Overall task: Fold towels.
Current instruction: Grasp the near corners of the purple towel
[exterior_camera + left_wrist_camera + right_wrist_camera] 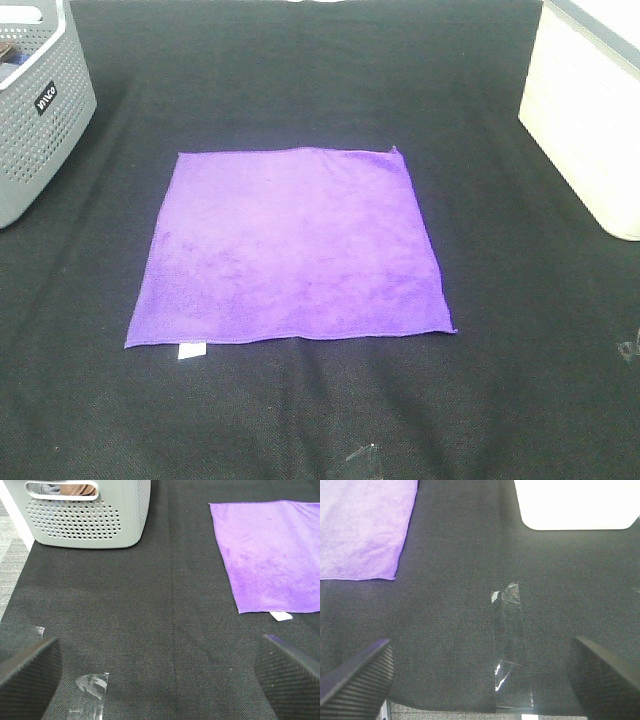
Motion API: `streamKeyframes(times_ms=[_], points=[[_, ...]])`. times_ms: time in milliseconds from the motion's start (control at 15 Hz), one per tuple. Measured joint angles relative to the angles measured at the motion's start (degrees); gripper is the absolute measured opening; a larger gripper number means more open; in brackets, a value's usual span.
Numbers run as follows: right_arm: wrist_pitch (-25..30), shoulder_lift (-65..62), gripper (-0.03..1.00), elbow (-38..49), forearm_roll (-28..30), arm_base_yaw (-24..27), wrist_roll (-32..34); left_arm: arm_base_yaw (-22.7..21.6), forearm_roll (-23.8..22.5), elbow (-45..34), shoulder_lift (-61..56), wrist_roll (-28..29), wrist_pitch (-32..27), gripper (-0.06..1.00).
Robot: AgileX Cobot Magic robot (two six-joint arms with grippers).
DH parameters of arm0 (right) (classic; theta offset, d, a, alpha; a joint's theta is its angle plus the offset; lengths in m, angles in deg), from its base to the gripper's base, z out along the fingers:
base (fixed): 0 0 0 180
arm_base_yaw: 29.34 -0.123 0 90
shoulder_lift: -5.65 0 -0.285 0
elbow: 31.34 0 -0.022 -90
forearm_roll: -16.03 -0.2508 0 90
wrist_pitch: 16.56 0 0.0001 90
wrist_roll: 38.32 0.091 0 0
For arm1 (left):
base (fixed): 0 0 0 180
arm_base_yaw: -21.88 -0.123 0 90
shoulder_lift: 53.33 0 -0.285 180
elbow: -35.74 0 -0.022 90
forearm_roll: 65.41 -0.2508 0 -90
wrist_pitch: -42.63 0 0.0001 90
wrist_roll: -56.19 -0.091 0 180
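A bright purple square towel (pixel 290 245) lies flat and unfolded in the middle of the black table, with a small white tag (pixel 191 350) at its near left corner. It also shows in the left wrist view (pixel 272 555) and in the right wrist view (pixel 362 527). Neither arm shows in the exterior high view. My left gripper (pixel 160 672) is open and empty over bare cloth, to the left of the towel. My right gripper (pixel 482 672) is open and empty near the table's front edge, to the right of the towel.
A grey perforated basket (pixel 35 110) stands at the back left, with some cloth inside (pixel 62 489). A cream bin (pixel 585 120) stands at the back right. Clear tape strips (pixel 509 640) (pixel 91 692) are stuck to the black table cover (pixel 320 80).
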Motion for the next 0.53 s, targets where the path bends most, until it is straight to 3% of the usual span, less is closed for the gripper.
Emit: streamKeyframes(times_ms=[533], points=[[0.0,0.0,0.9,0.0,0.0,0.0,0.0,0.0,0.0,0.0,0.0,0.0,0.0,0.99]])
